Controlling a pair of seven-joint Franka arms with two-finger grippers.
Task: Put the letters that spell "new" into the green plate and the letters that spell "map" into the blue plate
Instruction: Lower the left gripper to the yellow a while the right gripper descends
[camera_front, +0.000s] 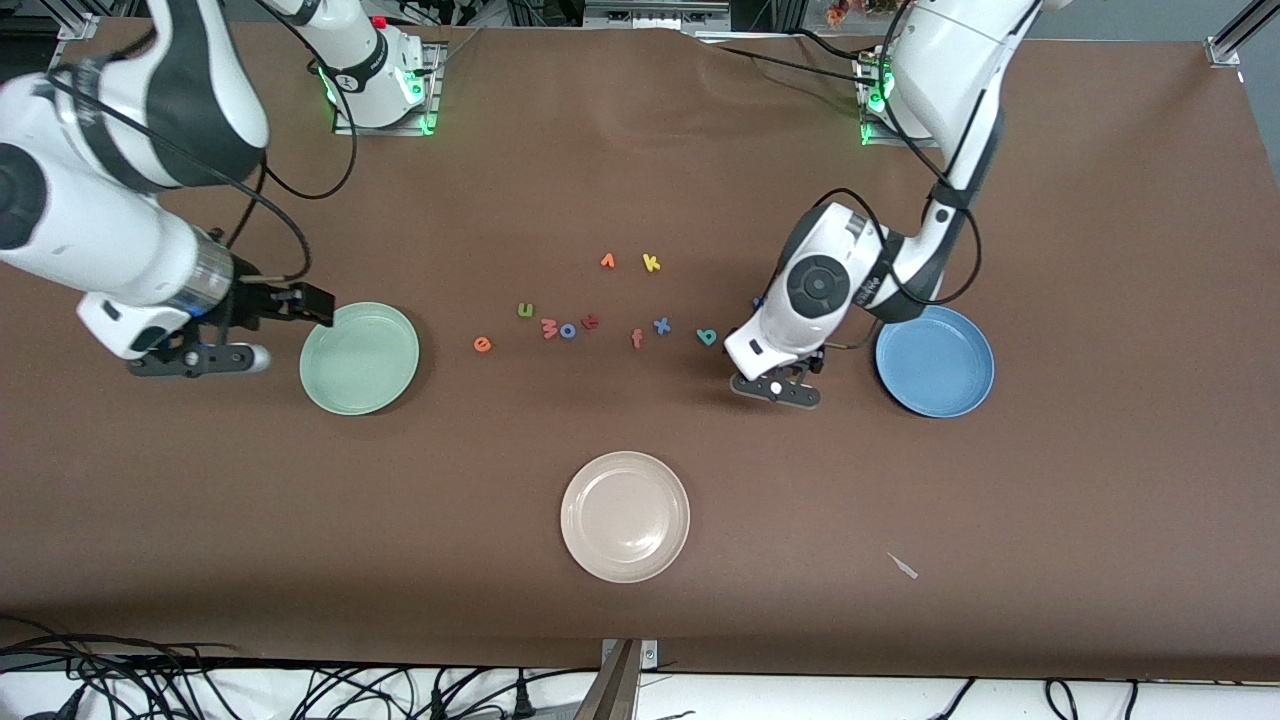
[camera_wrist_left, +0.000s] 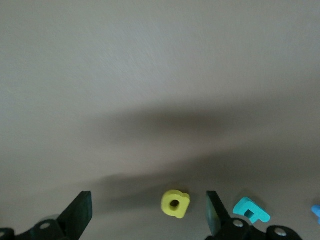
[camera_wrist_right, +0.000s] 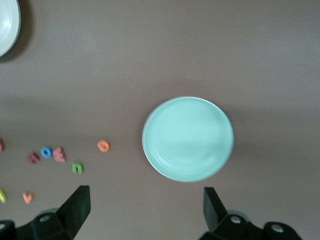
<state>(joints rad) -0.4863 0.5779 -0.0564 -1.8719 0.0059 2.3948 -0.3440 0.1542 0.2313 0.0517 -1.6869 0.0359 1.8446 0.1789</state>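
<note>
Brown table (camera_front: 640, 620) carries a row of foam letters between the green plate (camera_front: 360, 357) and the blue plate (camera_front: 935, 361), both bare. Left pincer (camera_wrist_left: 147, 212), jaws apart, sits low around the yellow letter (camera_wrist_left: 175, 203), beside the teal letter (camera_front: 707, 337). Right pincer (camera_wrist_right: 145, 210), jaws apart, hangs beside the green plate, holding nothing.

Open table round yellow letter (camera_wrist_left: 175, 204)

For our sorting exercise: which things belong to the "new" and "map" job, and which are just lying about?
Job: green n, orange e, pink w, teal letter, yellow letter, green plate, blue plate.
Lying about: blue o, yellow k, blue x, beige plate.
</note>
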